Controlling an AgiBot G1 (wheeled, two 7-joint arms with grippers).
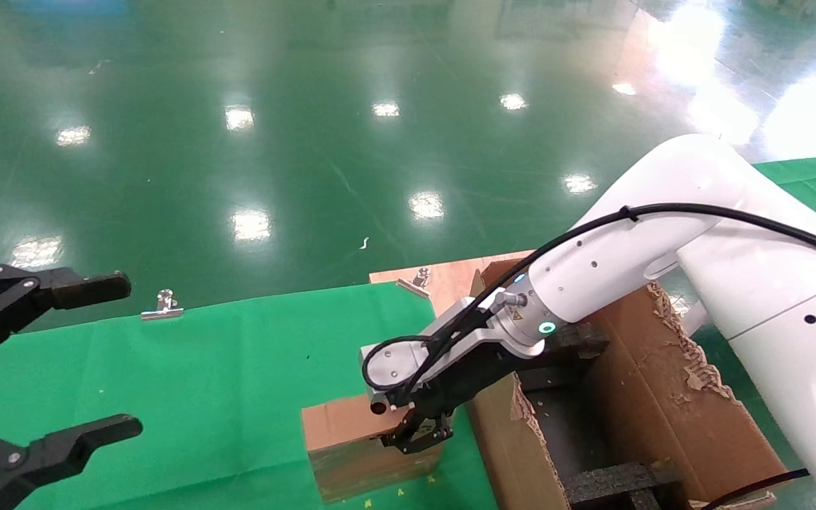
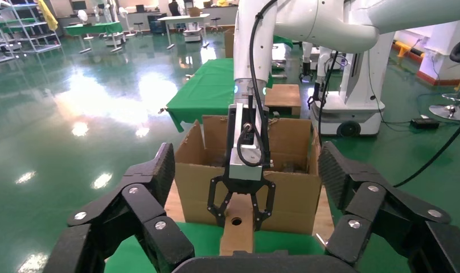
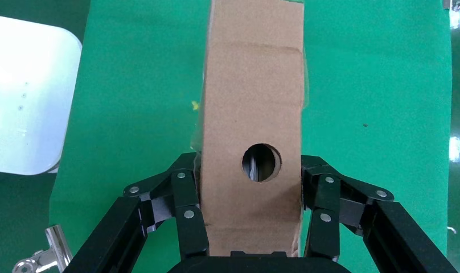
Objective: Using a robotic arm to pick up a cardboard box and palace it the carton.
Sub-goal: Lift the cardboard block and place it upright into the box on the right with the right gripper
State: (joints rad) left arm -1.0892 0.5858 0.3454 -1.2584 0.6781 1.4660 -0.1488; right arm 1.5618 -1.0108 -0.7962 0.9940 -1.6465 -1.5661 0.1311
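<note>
The cardboard box is small and brown with a round hole, and it stands on the green cloth beside the carton. The white robotic arm reaches down to it. My right gripper straddles the box's end by the hole, with a finger pressed on each taped side. The right wrist view shows the box between those fingers. The left wrist view sees the same grip in front of the carton. My left gripper hangs open at the left, holding nothing.
Black foam inserts lie inside the ragged-flapped carton. Metal clips hold the green cloth at its far edge. A wooden board lies under the carton. Shiny green floor lies beyond the table.
</note>
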